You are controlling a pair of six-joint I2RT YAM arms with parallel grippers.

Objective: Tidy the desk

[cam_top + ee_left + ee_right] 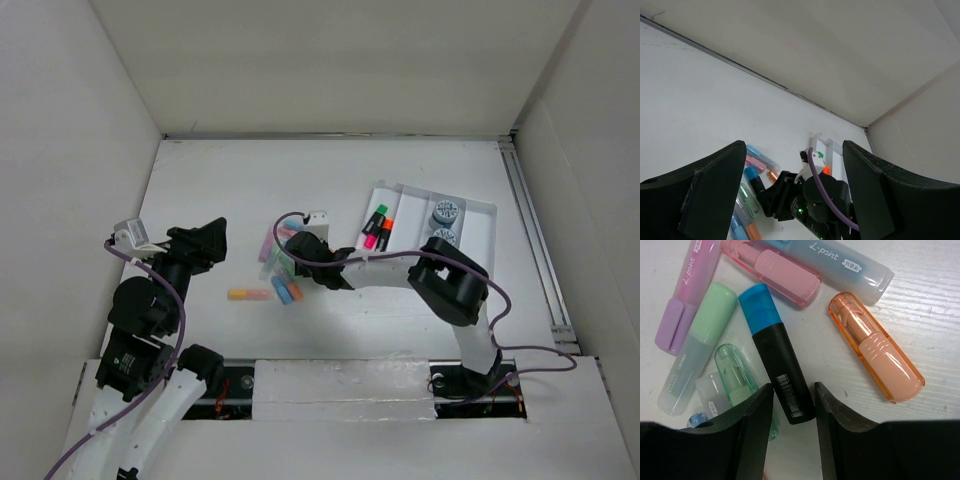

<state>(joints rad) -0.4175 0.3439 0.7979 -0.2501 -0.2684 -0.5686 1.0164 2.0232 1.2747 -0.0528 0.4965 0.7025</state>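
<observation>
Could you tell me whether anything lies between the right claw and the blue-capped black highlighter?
Nothing visible does: the right claw straddles the black barrel of the blue-capped highlighter. A green pen lies close beside one finger; an orange pen lies beyond the other.

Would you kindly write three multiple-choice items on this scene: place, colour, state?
1. Where on the desk is the compartmented tray? A) far right B) near left C) between the arm bases
2. The cap of the black highlighter between the fingers of the right gripper is: A) yellow B) blue C) red
3. The left gripper is: A) shut on a pen B) shut on the tray C) open, empty

Key: 1A, the top view shows it far right; 2B, the right wrist view shows blue; 3C, its fingers stand apart, nothing held.
</observation>
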